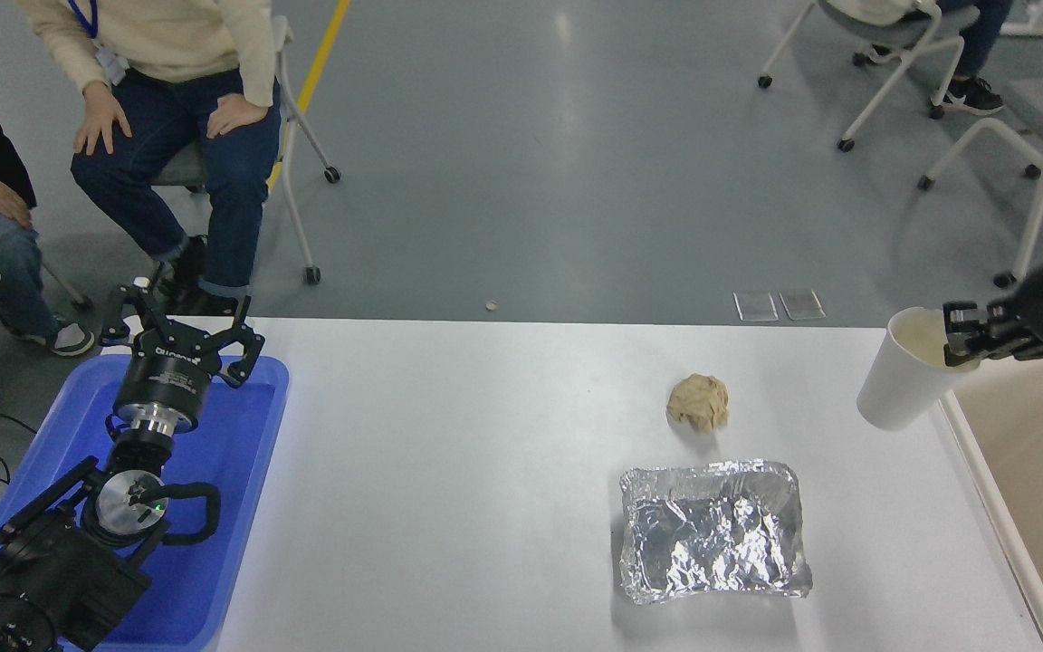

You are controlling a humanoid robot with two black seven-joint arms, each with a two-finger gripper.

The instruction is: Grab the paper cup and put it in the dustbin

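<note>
- The small white tapered paper cup [902,385] was gripped at its rim by the right gripper [956,342], held lifted beside the large cream-beige plastic dustbin [983,471].
- Carrying was judged under way; release over the bin was needed next.
- The left gripper [179,340], parked over the blue plastic tray [241,471], was spread wide.

Right gripper [958,342] enters from right edge, fingers [963,319] pinching rim of paper cup [904,371]. Cup tilted, lifted off bench [485,471], base hanging down-left of fingers. Dustbin [974,448] just right of and below fingers. Left gripper [179,319] parked far left, fingers spread.
</note>
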